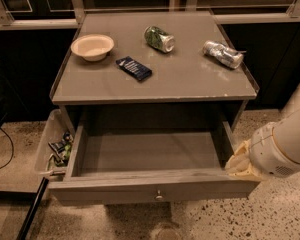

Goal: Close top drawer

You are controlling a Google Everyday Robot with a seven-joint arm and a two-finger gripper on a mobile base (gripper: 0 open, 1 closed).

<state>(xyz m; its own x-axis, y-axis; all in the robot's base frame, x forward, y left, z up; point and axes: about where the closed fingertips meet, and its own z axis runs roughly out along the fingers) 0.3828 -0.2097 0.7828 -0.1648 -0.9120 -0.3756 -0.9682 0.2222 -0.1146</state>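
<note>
The top drawer [150, 191] of the grey cabinet stands pulled far out, its shallow grey inside bare. Its flat front faces me with a small round metal knob [159, 196] at centre. My gripper [241, 165] is at the drawer's right front corner, cream-coloured and mostly in view, left of the white wrist housing [280, 146]. It sits close against the right end of the drawer front.
On the cabinet top [155, 79] lie a cream bowl [92, 46], a dark blue packet [133, 68], a green can [159, 38] and a silver crushed can [222, 53]. A clear bin [52, 146] with small items stands at the left. Speckled floor lies around.
</note>
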